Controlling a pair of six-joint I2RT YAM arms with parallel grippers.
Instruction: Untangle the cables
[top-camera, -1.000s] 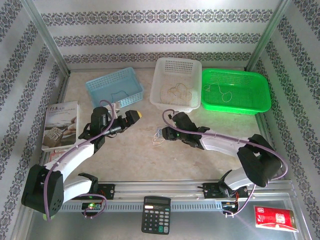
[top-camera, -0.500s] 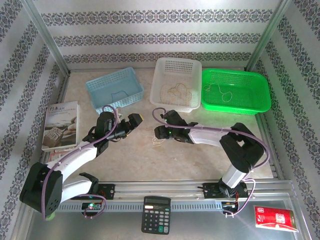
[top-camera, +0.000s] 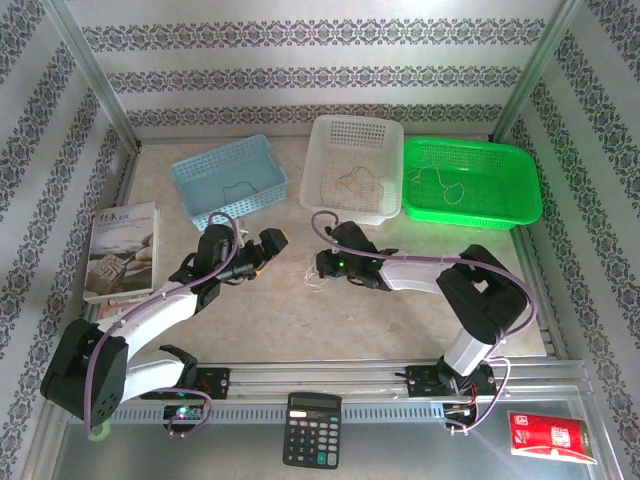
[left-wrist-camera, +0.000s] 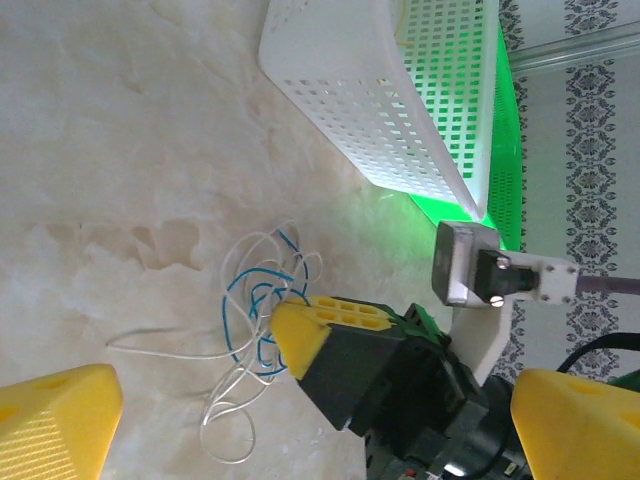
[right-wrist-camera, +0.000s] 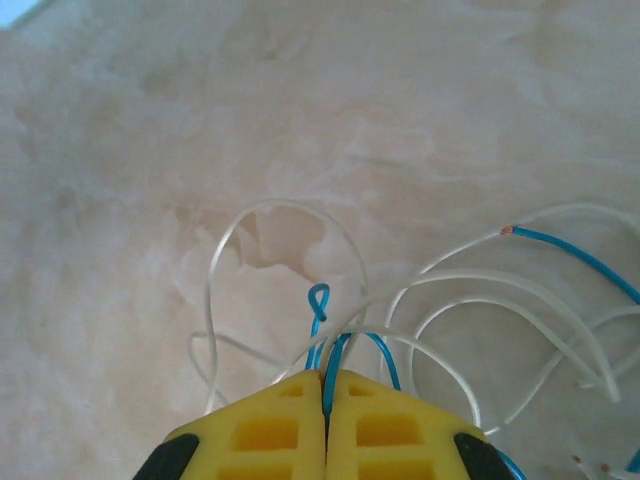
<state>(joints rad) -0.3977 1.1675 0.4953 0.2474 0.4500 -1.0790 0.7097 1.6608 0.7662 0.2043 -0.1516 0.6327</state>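
Observation:
The cables (top-camera: 314, 283) lie as a small tangle of thin blue and whitish loops on the marble tabletop between the arms. My right gripper (top-camera: 321, 267) is down on the tangle, shut on a blue cable (right-wrist-camera: 318, 300) whose curled end sticks out past the yellow tips (right-wrist-camera: 325, 385). Whitish cable loops (right-wrist-camera: 290, 207) spread around it on the table. My left gripper (top-camera: 270, 240) hovers to the left of the tangle, open, with nothing in it. In the left wrist view its yellow fingers (left-wrist-camera: 55, 420) frame the right gripper (left-wrist-camera: 290, 330) and the blue loops (left-wrist-camera: 238, 300).
Three baskets stand at the back: a blue one (top-camera: 228, 178), a white one (top-camera: 355, 140) with tan wire in it, and a green one (top-camera: 470, 200) with a pale wire. A book (top-camera: 120, 250) lies at the left. A calculator (top-camera: 313, 430) and a red packet (top-camera: 550, 437) sit beyond the front rail.
My right gripper moved left onto the tangle and closed on the blue cable. The left gripper shifted slightly and stayed open.

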